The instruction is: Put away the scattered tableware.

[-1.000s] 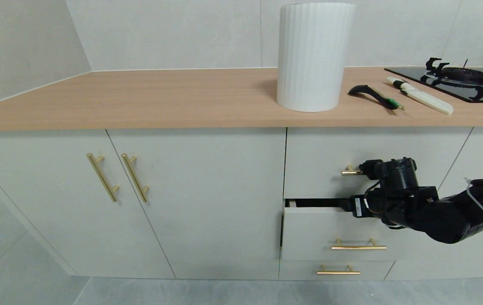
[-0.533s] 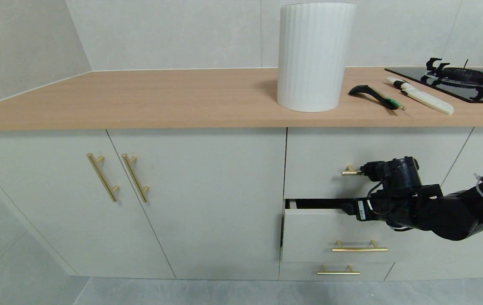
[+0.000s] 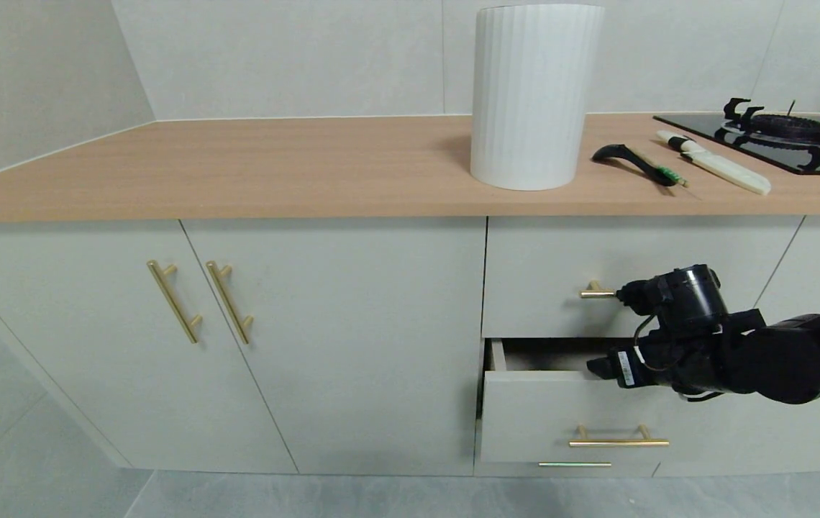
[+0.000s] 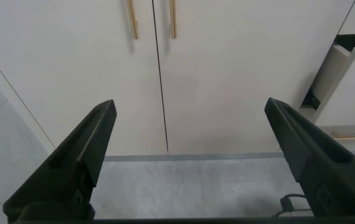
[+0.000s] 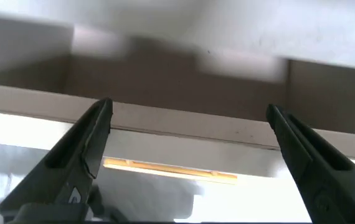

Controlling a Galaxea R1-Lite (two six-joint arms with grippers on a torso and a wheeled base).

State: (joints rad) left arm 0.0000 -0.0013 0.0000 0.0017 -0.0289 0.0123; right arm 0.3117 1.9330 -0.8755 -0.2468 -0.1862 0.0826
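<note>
The left gripper hangs low before the double cabinet doors, fingers spread wide and holding nothing, apparently parked out of the way. On the countertop stands a white ribbed canister. Just beside it, towards the hob, lie the black spoon and the white knife, not yet put away. Below them the middle drawer stands partly open, probably to receive them. The right gripper sits at the drawer front's top edge, likely hooked there to draw it out. In the right wrist view its fingers are spread wide and grasp nothing.
</note>
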